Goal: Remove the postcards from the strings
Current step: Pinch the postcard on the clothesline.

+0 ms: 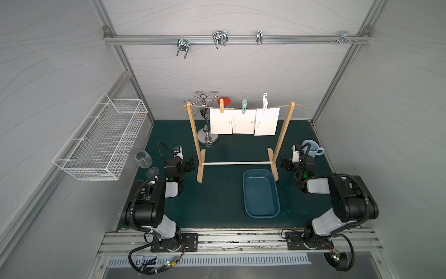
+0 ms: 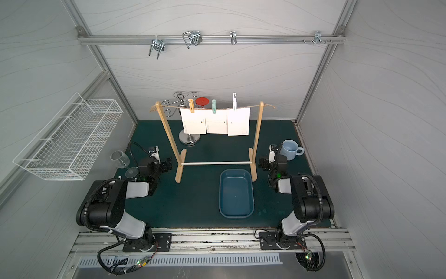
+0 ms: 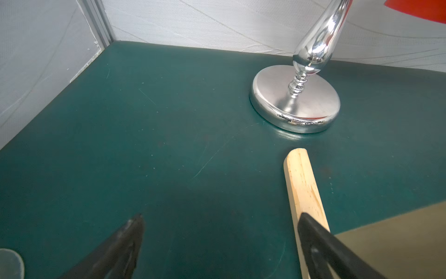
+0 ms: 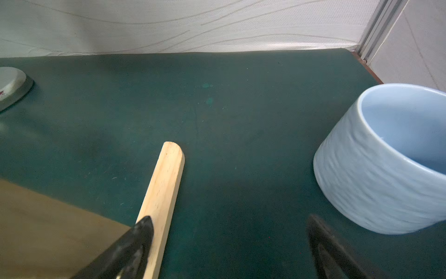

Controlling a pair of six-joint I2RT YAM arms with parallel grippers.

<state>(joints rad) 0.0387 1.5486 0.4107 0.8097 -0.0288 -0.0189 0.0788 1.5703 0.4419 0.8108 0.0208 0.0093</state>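
Observation:
Three white postcards hang side by side from the strings [image 1: 280,106], a tan twine across a pale wooden rack [image 1: 194,135]. An orange peg [image 1: 221,106] pins the left postcard [image 1: 221,122], a green peg [image 1: 244,106] the middle postcard [image 1: 243,122], and a white peg [image 1: 265,103] the right postcard [image 1: 266,122]. Both top views show them, the twine [image 2: 253,106] included. My left gripper [image 1: 190,164] [image 3: 220,217] sits low by the rack's left foot [image 3: 304,186], open and empty. My right gripper [image 1: 284,164] [image 4: 230,218] is by the right foot [image 4: 164,181], open and empty.
A dark blue tray [image 1: 244,188] lies in front of the rack. A light blue mug [image 1: 311,148] [image 4: 376,169] stands close to my right gripper. A chrome stand [image 1: 207,137] [image 3: 294,103] is behind the rack's left side. A clear glass [image 1: 143,159] lies at the left, under a white wire basket [image 1: 101,140].

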